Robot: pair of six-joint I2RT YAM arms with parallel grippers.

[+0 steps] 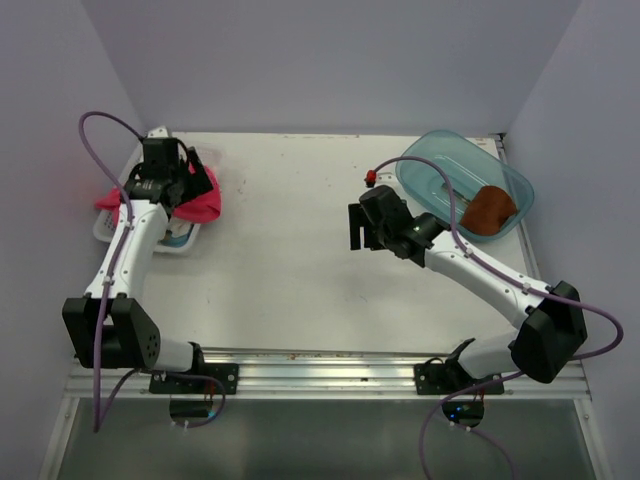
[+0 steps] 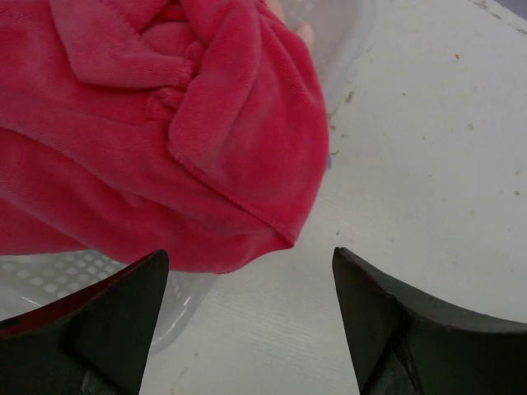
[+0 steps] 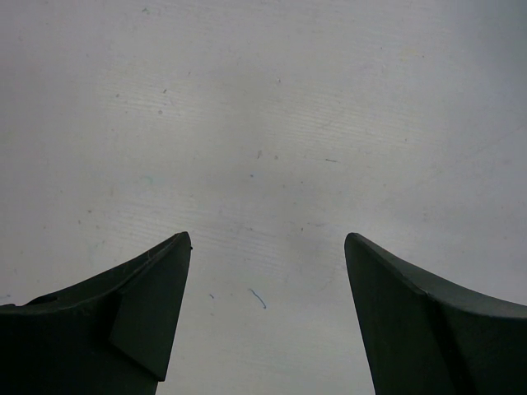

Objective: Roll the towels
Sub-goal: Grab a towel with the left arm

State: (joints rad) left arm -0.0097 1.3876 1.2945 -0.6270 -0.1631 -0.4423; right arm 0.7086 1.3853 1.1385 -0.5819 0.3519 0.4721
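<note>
The bright pink-red towel [image 1: 203,203] lies bunched over the rim of a white mesh basket [image 1: 103,230] at the far left. In the left wrist view the towel [image 2: 165,132] hangs over the basket's edge [image 2: 49,280], just ahead of my fingers. My left gripper [image 1: 190,172] [image 2: 251,267] is open and empty, right above the towel's near edge and not touching it. The rust-brown towel [image 1: 489,210] sits in a teal plastic bin [image 1: 450,134] at the far right. My right gripper [image 1: 357,228] [image 3: 268,247] is open and empty over bare table, left of the bin.
A small red item [image 1: 371,178] sits on the cable at my right wrist. Purple cables loop off both arms. The white table [image 1: 290,270] is walled at the back and sides, with a metal rail along its near edge.
</note>
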